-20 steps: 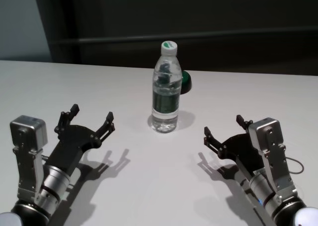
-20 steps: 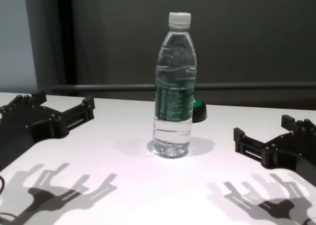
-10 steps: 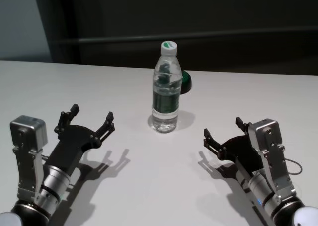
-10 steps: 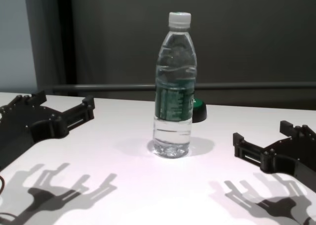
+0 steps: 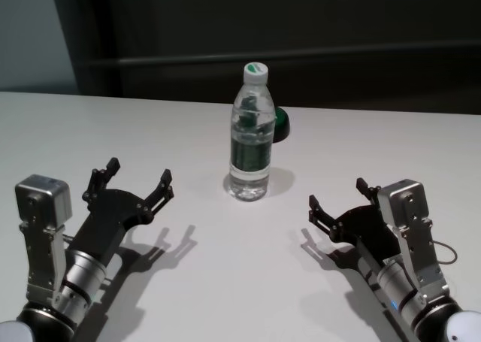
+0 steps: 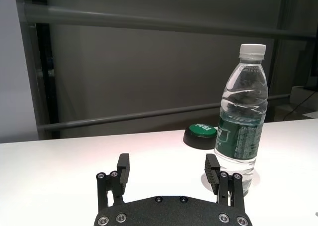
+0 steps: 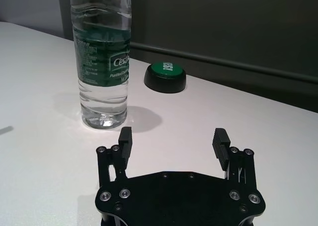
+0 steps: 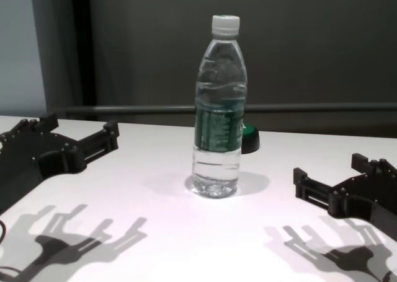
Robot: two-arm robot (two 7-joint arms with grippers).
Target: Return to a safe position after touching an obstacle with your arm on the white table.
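The obstacle, a clear water bottle point(image 5: 250, 131) with a white cap and dark green label, stands upright mid-table on the white table point(image 5: 150, 131); it also shows in the chest view point(image 8: 218, 108) and both wrist views point(image 6: 242, 121) point(image 7: 102, 62). My left gripper point(image 5: 129, 180) hovers open above the table at the near left, well apart from the bottle point(image 8: 77, 136) point(image 6: 169, 171). At the near right my right gripper point(image 5: 337, 199) is open too, clear of the bottle point(image 8: 335, 176) point(image 7: 171, 141). Neither holds anything.
A small black-based button with a green top point(image 5: 279, 125) sits just behind and right of the bottle point(image 7: 165, 76) point(image 6: 200, 134). A dark wall with a horizontal rail runs behind the table's far edge.
The right gripper has dropped and drawn back slightly toward me. The left gripper and the bottle have not moved.
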